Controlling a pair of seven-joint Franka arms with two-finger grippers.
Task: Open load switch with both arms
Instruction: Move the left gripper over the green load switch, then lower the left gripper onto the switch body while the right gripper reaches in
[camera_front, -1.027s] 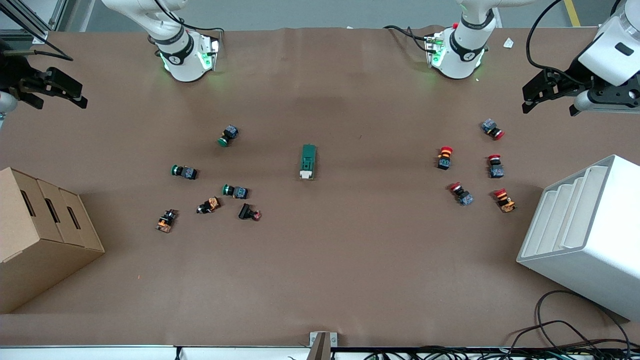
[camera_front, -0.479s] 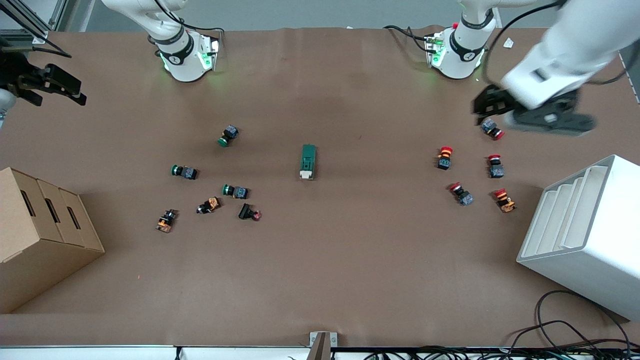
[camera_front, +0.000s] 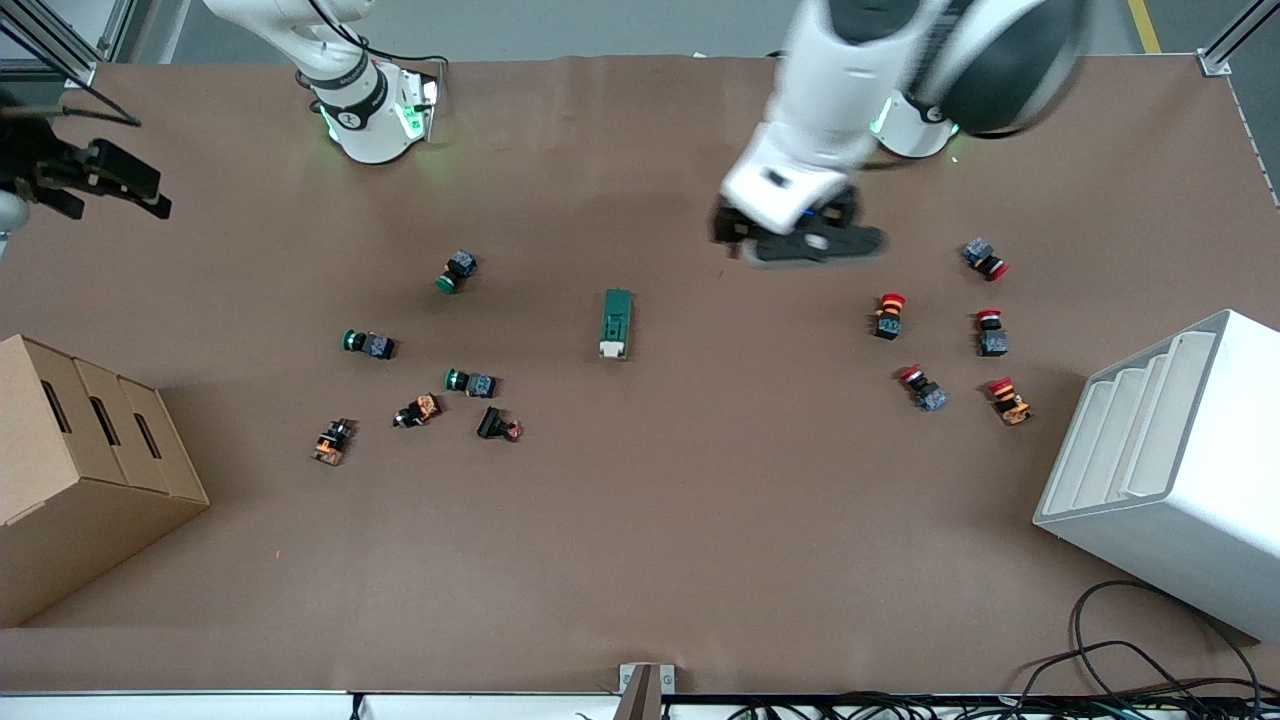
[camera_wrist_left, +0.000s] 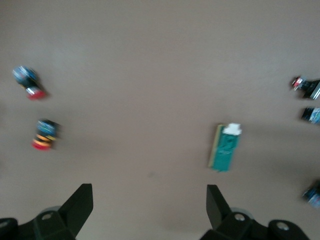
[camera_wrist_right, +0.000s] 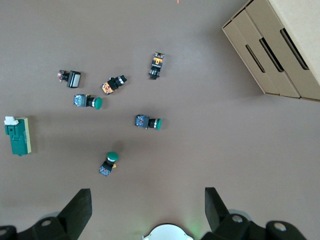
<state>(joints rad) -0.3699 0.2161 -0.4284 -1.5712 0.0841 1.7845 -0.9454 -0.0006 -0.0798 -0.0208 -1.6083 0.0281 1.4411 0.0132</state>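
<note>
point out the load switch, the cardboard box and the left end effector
load switch (camera_front: 616, 323), front view, middle of its dark-green body
cardboard box (camera_front: 60, 500), front view, its side wall
left end effector (camera_wrist_left: 150, 212), left wrist view, midway between its two open fingertips

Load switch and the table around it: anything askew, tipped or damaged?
Nothing stands out. The load switch lies flat and untouched mid-table, cream lever end toward the front camera. Scattered push buttons lie on their sides; no damage visible.
</note>
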